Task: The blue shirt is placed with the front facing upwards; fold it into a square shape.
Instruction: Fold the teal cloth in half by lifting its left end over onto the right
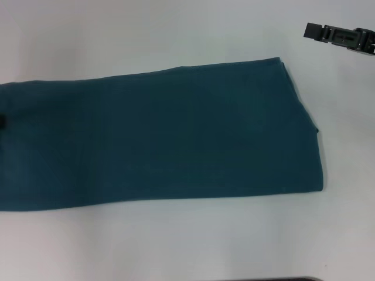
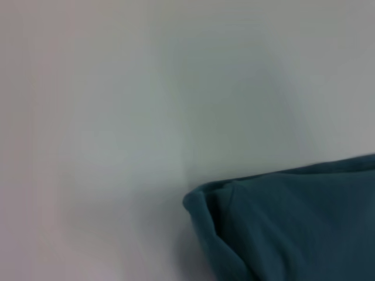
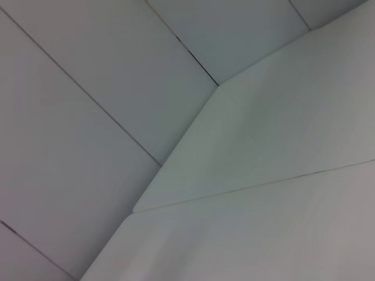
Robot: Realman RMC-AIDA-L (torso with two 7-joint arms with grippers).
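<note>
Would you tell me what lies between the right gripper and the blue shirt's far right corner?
Nothing: in the head view only bare white table separates the right gripper from the blue shirt.

You have the blue shirt (image 1: 158, 137) lying flat on the table (image 1: 187, 240), folded into a long band that runs across your head view from the left edge to well past the middle. Its right end stops short of the table's right side, with bare table before it, behind it and to its right. The right claw (image 1: 340, 36) sits at the far right, behind the shirt's right end and apart from it. In your left wrist view, a folded corner of the shirt (image 2: 281, 228) rests on the table.
</note>
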